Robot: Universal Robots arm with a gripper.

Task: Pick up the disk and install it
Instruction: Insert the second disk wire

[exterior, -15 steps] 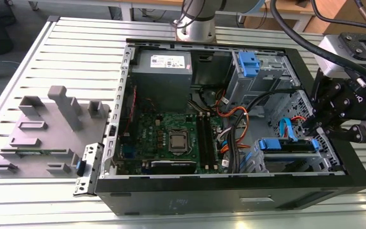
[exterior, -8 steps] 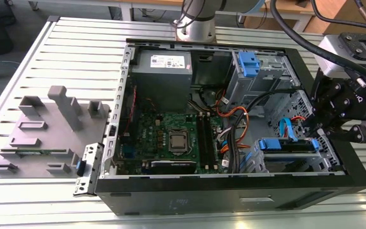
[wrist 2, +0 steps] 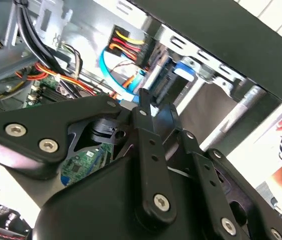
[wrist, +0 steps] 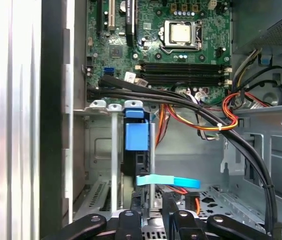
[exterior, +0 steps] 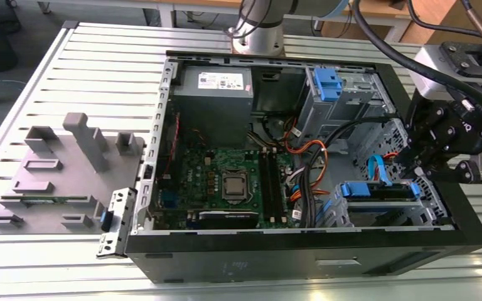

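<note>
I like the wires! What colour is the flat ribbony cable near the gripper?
Light blue. The flat cable shows best in the first wrist view, just above the gripper.

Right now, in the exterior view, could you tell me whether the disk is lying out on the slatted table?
No, the disk sits inside the computer case, in its lower bay, beside the gripper.

Disk (exterior: 366,190) seemingly in case (exterior: 308,257), gripper (exterior: 425,164) beside.

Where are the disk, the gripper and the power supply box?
disk (exterior: 375,190), exterior view, its blue bracket edge.
gripper (exterior: 417,168), exterior view, between its fingertips by the disk.
power supply box (exterior: 214,100), exterior view, its grey side.
</note>
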